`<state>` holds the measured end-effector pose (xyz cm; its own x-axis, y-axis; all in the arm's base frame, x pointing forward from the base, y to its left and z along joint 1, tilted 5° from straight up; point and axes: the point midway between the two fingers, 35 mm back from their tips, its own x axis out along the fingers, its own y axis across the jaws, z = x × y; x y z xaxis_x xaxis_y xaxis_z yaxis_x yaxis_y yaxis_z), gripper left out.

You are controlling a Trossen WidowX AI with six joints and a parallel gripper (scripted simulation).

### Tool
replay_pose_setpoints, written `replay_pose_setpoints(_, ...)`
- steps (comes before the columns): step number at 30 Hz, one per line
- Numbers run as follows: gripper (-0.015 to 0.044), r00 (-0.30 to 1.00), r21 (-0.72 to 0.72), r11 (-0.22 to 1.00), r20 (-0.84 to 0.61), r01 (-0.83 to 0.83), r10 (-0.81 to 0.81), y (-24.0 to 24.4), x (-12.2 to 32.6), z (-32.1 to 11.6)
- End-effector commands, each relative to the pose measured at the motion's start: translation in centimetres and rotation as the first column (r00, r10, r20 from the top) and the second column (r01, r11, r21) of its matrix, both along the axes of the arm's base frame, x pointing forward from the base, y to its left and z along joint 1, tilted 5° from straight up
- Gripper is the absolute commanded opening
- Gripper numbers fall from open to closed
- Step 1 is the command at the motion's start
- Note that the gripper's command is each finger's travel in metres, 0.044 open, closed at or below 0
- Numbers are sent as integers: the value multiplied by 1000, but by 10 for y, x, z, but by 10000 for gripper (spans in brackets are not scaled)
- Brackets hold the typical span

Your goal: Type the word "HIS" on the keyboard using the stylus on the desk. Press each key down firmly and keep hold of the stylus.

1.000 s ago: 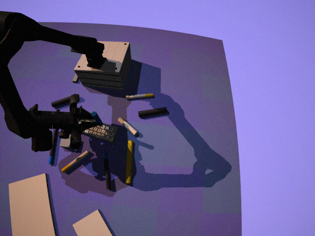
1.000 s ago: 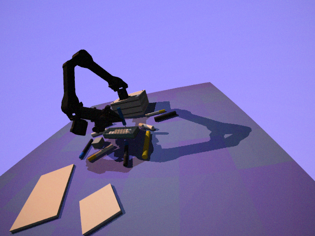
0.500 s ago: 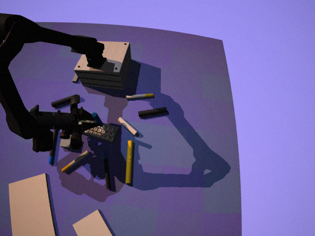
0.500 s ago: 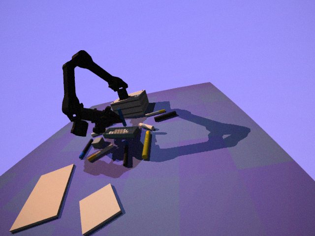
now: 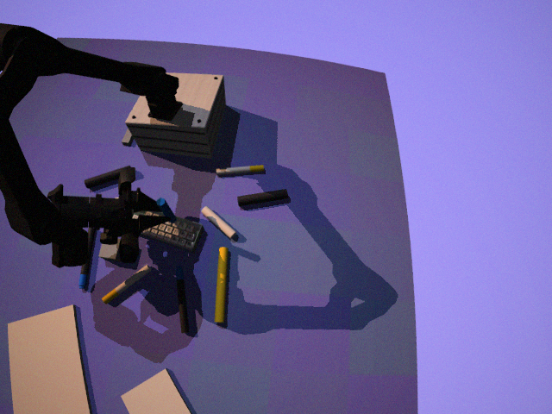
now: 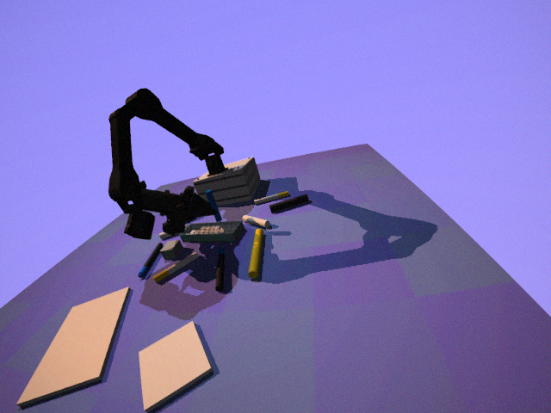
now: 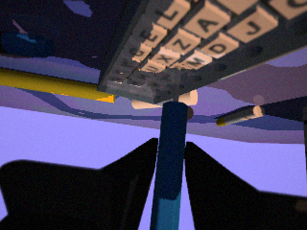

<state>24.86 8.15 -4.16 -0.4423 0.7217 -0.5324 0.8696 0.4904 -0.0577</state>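
One blue stylus (image 5: 165, 209) (image 6: 213, 205) (image 7: 172, 153) tilts, pointing down toward the keyboard (image 5: 172, 232) (image 6: 213, 231) (image 7: 129, 72).

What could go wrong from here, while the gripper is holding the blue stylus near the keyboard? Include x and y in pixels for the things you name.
The blue stylus (image 5: 166, 209) (image 6: 213, 205) (image 7: 172, 153) leans in the gripper (image 5: 166, 216) (image 6: 214, 212) (image 7: 171, 146), so a firm press might make it pivot or slip.
The keys on the keyboard (image 5: 172, 231) (image 6: 213, 231) (image 7: 144, 79) sit close together; a small aiming error could press a neighbouring letter.
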Motion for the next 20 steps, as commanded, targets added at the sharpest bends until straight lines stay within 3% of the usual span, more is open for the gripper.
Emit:
replay_pose_setpoints(1,81,1000,2,1000,-3,0,0,1,0,8)
replay_pose_setpoints(8,81,1000,2,1000,-2,0,0,3,0,38)
replay_pose_setpoints(20,81,1000,1,1000,-8,-4,4,2,-1,34)
